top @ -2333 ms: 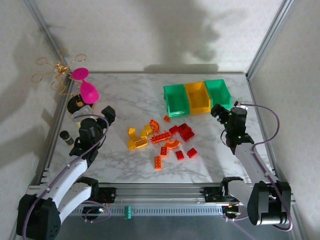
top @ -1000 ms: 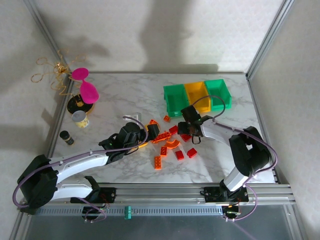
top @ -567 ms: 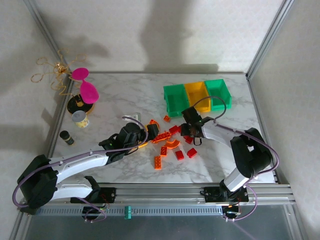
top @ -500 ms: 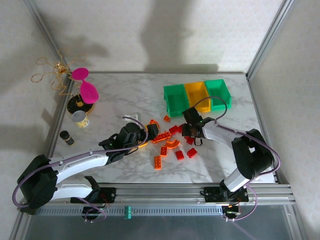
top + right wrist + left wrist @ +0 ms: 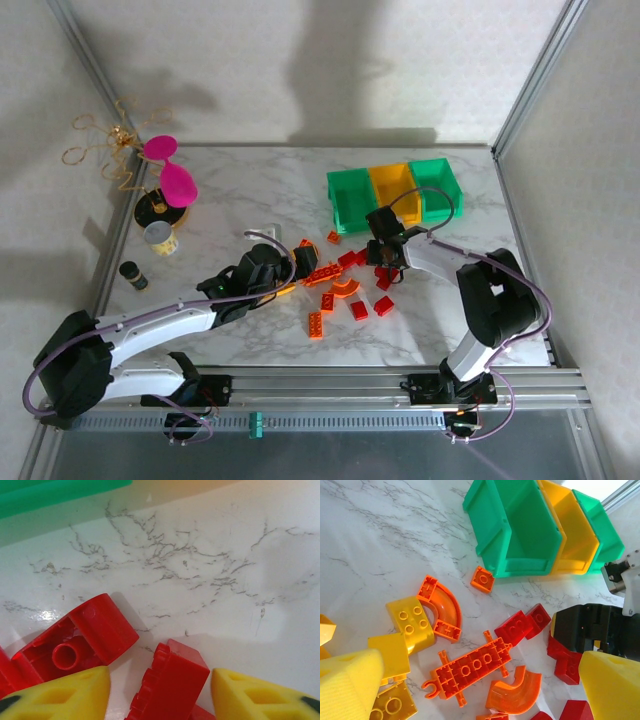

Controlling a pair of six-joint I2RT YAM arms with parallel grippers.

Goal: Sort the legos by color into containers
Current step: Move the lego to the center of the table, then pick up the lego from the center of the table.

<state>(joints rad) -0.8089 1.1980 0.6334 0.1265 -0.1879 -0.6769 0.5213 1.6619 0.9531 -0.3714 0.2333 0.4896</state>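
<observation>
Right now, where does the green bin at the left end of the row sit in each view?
Top external: green bin, upper centre-right, beyond the brick pile.
Left wrist: top centre, large, opening visible.
Right wrist: blurred green strip along the top-left edge.
Shared landmark: the yellow bin joined to its right; in the right wrist view, a yellowish blur at the top edge.

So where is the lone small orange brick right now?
Top view, near the middle: the orange brick lies alone just in front of the leftmost green bin.
</observation>
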